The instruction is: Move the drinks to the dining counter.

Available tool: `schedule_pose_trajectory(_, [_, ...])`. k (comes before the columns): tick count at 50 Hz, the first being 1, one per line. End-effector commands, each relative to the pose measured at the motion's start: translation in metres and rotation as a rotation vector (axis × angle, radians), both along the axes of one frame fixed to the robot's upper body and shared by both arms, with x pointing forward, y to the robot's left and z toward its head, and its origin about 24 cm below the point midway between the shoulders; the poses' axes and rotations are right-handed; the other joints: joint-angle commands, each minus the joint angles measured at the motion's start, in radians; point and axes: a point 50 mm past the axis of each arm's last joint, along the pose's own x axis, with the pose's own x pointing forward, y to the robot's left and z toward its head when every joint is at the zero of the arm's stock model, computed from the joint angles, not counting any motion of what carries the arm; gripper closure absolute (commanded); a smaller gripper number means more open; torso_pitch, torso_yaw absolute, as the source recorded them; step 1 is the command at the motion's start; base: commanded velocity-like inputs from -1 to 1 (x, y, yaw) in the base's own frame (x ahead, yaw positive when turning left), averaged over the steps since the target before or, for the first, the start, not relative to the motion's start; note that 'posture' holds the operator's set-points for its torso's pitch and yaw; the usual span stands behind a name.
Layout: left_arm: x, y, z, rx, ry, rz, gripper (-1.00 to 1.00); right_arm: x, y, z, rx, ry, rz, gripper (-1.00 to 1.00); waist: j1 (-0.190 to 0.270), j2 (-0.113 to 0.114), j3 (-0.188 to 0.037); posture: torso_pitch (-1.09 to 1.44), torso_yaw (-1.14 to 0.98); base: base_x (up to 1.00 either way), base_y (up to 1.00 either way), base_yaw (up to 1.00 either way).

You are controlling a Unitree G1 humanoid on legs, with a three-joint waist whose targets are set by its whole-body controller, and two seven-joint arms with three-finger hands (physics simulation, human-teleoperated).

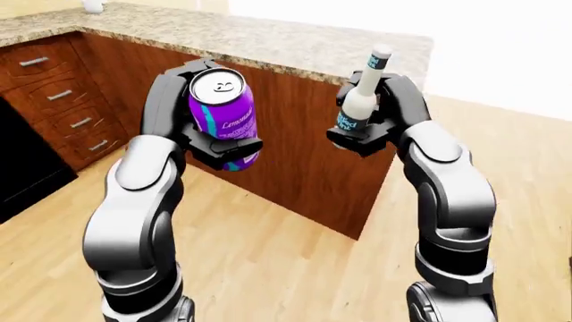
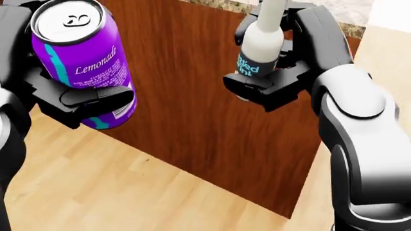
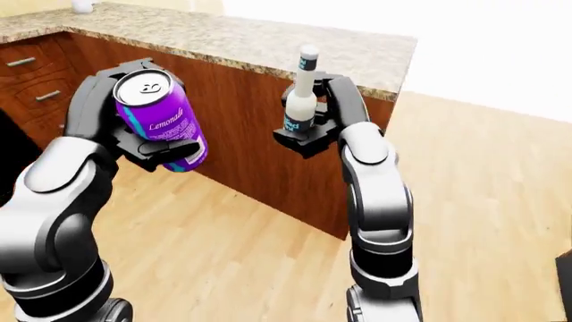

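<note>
Lemonade can (image 2: 82, 62) clamped upright in left hand (image 2: 80, 98). White bottle (image 2: 260, 45) clamped upright in right hand (image 2: 273, 84). Both raised at chest height, apart, likely to clear granite counter (image 1: 268, 43) edge. Counter near, wood panel (image 2: 192, 110) directly beyond. Placement not yet done.

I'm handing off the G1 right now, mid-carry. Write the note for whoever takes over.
Left hand: shut on the purple lemonade can, held upright.
Right hand: shut on the white bottle, also upright.
Both drinks are in the air, over the wood floor, facing the granite-topped counter.
Done: both drinks picked up and carried near a counter.
Left: step closer and set both on the counter top, if this is the dining counter.
</note>
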Motion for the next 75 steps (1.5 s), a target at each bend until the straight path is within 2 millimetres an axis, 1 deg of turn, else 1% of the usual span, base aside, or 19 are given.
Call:
schedule_pose_trajectory(1, [-0.005, -0.003, 0.018, 0.007, -0.102, -0.017, 1.0, -0.005, -0.002, 0.021, 0.0, -0.113, -0.006, 1.0, -0.002, 0.006, -0.038, 0.0, 0.0, 0.12, 0.0, 1.0])
schedule_pose_trajectory(9, [-0.009, -0.004, 0.019, 0.002, -0.111, -0.014, 1.0, -0.006, -0.006, 0.021, 0.03, -0.116, -0.022, 1.0, -0.032, -0.081, -0.009, 0.0, 0.0, 0.1, 0.0, 0.86])
schedule_pose_trajectory(10, [-0.009, -0.005, 0.021, 0.004, -0.112, -0.015, 1.0, -0.005, -0.006, 0.023, 0.039, -0.124, -0.018, 1.0, -0.029, -0.076, -0.01, 0.0, 0.0, 0.0, 0.0, 0.0])
schedule_pose_trajectory(12, [-0.009, -0.006, 0.024, 0.006, -0.116, -0.018, 1.0, -0.005, -0.007, 0.021, 0.044, -0.122, -0.018, 1.0, -0.021, -0.122, -0.029, 0.0, 0.0, 0.0, 0.0, 0.0])
schedule_pose_trajectory(14, [-0.009, -0.008, 0.027, 0.009, -0.119, -0.019, 1.0, -0.006, -0.007, 0.022, 0.052, -0.131, -0.02, 1.0, -0.025, -0.089, -0.059, 0.0, 0.0, 0.25, 0.07, 0.0])
schedule_pose_trajectory(16, [-0.01, -0.008, 0.028, 0.008, -0.121, -0.021, 1.0, -0.006, -0.007, 0.021, 0.051, -0.133, -0.019, 1.0, -0.027, -0.097, 0.013, 0.0, 0.0, 0.77, 0.42, 0.0])
schedule_pose_trajectory(33, [-0.01, -0.011, 0.029, 0.005, -0.124, -0.03, 1.0, -0.012, -0.008, 0.028, 0.069, -0.158, -0.017, 1.0, -0.094, -0.04, -0.049, 0.0, 0.0, 0.83, 0.67, 0.0])
schedule_pose_trajectory(34, [-0.009, -0.012, 0.03, 0.004, -0.125, -0.031, 1.0, -0.013, -0.008, 0.029, 0.069, -0.157, -0.017, 1.0, -0.096, -0.03, -0.047, 0.0, 0.0, 0.66, 0.3, 0.0])
schedule_pose_trajectory(36, [-0.009, -0.012, 0.031, 0.005, -0.126, -0.033, 1.0, -0.014, -0.009, 0.03, 0.069, -0.16, -0.018, 1.0, -0.089, 0.091, -0.066, 0.0, 0.0, 0.57, 0.2, 0.0])
schedule_pose_trajectory(37, [-0.009, -0.012, 0.033, 0.005, -0.127, -0.033, 1.0, -0.014, -0.009, 0.032, 0.07, -0.162, -0.016, 1.0, -0.088, 0.036, -0.034, 0.0, 0.0, 0.48, 0.13, 0.0])
schedule_pose_trajectory(40, [-0.009, -0.012, 0.036, 0.005, -0.131, -0.035, 1.0, -0.016, -0.009, 0.036, 0.073, -0.168, -0.015, 1.0, -0.054, 0.052, -0.029, 0.0, 0.0, 0.15, 0.03, 0.0])
schedule_pose_trajectory(46, [-0.01, -0.014, 0.041, 0.007, -0.138, -0.037, 1.0, -0.018, -0.011, 0.043, 0.077, -0.18, -0.021, 1.0, -0.091, -0.028, 0.001, 0.0, 0.0, 0.0, -0.06, -0.5])
schedule_pose_trajectory(49, [-0.01, -0.015, 0.043, 0.008, -0.142, -0.039, 1.0, -0.021, -0.012, 0.046, 0.083, -0.184, -0.018, 1.0, -0.107, -0.152, -0.006, 0.0, 0.0, 0.0, 0.0, -1.0])
schedule_pose_trajectory(56, [-0.013, -0.017, 0.051, 0.012, -0.151, -0.044, 1.0, -0.024, -0.014, 0.053, 0.091, -0.197, -0.017, 1.0, -0.078, -0.06, -0.008, 0.0, 0.0, 0.0, 0.0, -1.0])
schedule_pose_trajectory(57, [-0.013, -0.018, 0.052, 0.013, -0.152, -0.045, 1.0, -0.024, -0.015, 0.054, 0.093, -0.198, -0.018, 1.0, -0.069, -0.035, -0.013, 0.0, 0.0, 0.0, 0.0, -1.0])
schedule_pose_trajectory(59, [-0.013, -0.019, 0.053, 0.014, -0.154, -0.046, 1.0, -0.025, -0.015, 0.054, 0.096, -0.198, -0.018, 1.0, -0.03, 0.073, -0.047, 0.0, 0.0, 0.0, 0.0, -1.0])
schedule_pose_trajectory(60, [-0.012, -0.019, 0.053, 0.017, -0.154, -0.046, 1.0, -0.025, -0.016, 0.054, 0.096, -0.199, -0.018, 1.0, -0.045, 0.019, -0.023, 0.0, 0.0, 0.0, 0.0, -1.0])
schedule_pose_trajectory(64, [-0.013, -0.02, 0.055, 0.021, -0.155, -0.048, 1.0, -0.026, -0.016, 0.054, 0.098, -0.2, -0.017, 1.0, -0.05, 0.033, -0.053, 0.0, 0.0, 0.0, 0.0, -1.0])
schedule_pose_trajectory(75, [-0.012, -0.018, 0.053, 0.021, -0.156, -0.047, 1.0, -0.028, -0.014, 0.055, 0.097, -0.202, -0.009, 1.0, -0.049, -0.072, -0.039, 0.0, 0.0, 0.0, 0.0, -1.0])
